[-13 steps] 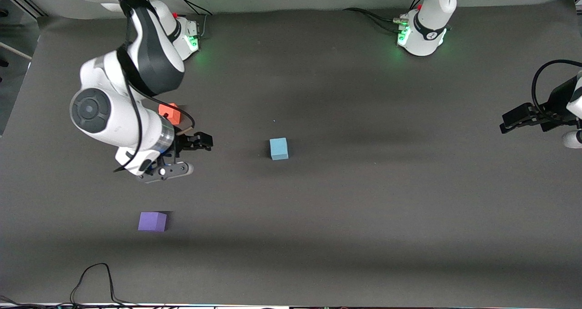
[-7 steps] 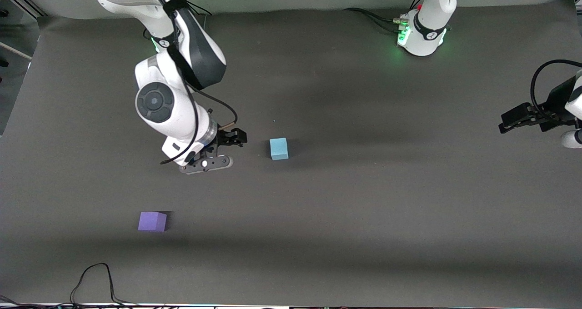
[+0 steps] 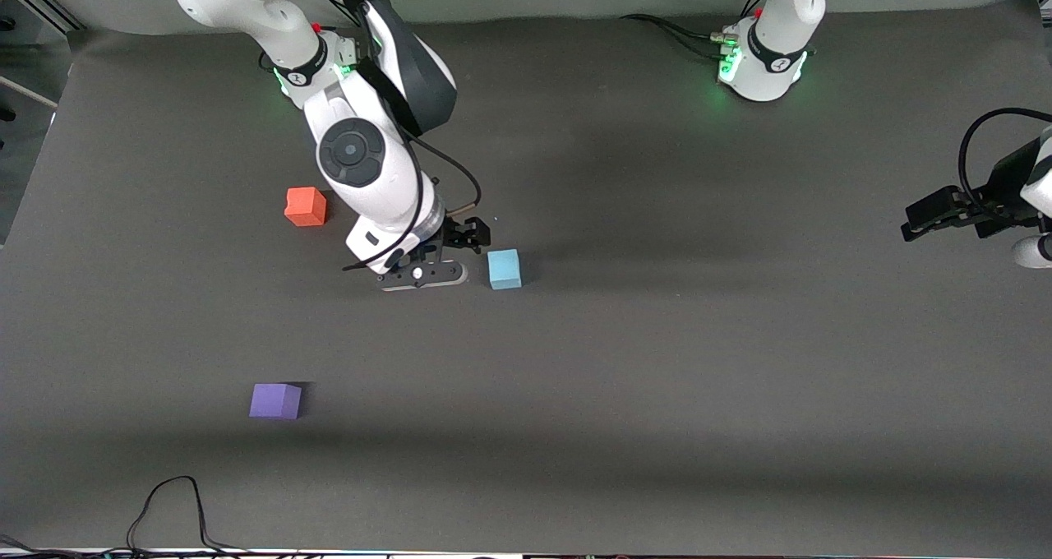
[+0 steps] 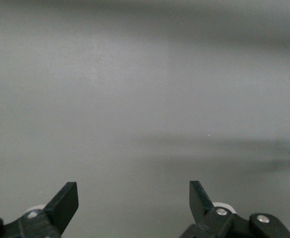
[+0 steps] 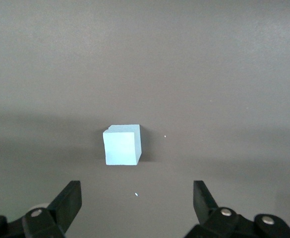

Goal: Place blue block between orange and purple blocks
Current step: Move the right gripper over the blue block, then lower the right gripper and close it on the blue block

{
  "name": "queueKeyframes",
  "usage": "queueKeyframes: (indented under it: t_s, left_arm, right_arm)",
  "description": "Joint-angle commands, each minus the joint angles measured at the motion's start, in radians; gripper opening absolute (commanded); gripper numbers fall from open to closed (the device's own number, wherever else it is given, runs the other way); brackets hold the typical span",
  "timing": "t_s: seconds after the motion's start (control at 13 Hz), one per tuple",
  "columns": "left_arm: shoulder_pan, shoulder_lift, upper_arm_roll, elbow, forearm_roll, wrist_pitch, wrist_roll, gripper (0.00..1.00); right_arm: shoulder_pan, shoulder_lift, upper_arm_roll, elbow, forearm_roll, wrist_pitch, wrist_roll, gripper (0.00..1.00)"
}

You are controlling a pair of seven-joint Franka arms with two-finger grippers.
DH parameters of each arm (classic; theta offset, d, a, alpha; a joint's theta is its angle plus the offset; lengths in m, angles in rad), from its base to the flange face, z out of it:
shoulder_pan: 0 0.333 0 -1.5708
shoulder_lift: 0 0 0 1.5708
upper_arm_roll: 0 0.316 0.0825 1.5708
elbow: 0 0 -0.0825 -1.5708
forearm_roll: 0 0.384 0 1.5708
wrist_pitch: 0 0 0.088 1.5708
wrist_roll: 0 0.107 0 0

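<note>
The blue block (image 3: pixel 504 269) sits on the table (image 3: pixel 657 378) with nothing touching it, and the right end effector (image 3: pixel 467 238) hangs just beside it with its fingers spread wide. The orange block (image 3: pixel 305 206) is farther from the front camera than the blue block and the purple block (image 3: pixel 275 400) is nearer, both toward the right arm's end. The left end effector (image 3: pixel 920 222) waits well apart from the blue block at the left arm's end, wide open too.

- Even overhead light; soft broad shadow bands cross the dark mat (image 3: pixel 657 362).
- Green glow at both arm bases.
- Left wrist view hazy, washed grey; right wrist view sharper.
</note>
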Motion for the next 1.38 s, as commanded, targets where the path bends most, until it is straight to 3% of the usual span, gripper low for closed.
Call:
queueKeyframes:
  t_s: [0.0, 0.31, 0.77, 1.3]
  left_arm:
    - [0.008, -0.025, -0.008, -0.025, 0.014, -0.006, 0.015, 1.00]
    - [0.008, -0.024, -0.006, -0.022, 0.014, -0.007, 0.015, 1.00]
    - [0.008, -0.014, -0.006, -0.025, 0.014, 0.006, 0.015, 1.00]
    - [0.010, -0.005, -0.003, -0.049, 0.014, 0.053, 0.015, 1.00]
  right_arm:
    - [0.066, 0.001, -0.011, -0.100, 0.001, 0.148, 0.067, 1.00]
    - [0.121, 0.047, -0.013, -0.165, -0.005, 0.269, 0.070, 1.00]
    - [0.147, 0.176, -0.013, -0.163, -0.020, 0.430, 0.069, 1.00]
    - [0.147, 0.210, -0.010, -0.165, -0.012, 0.452, 0.069, 1.00]
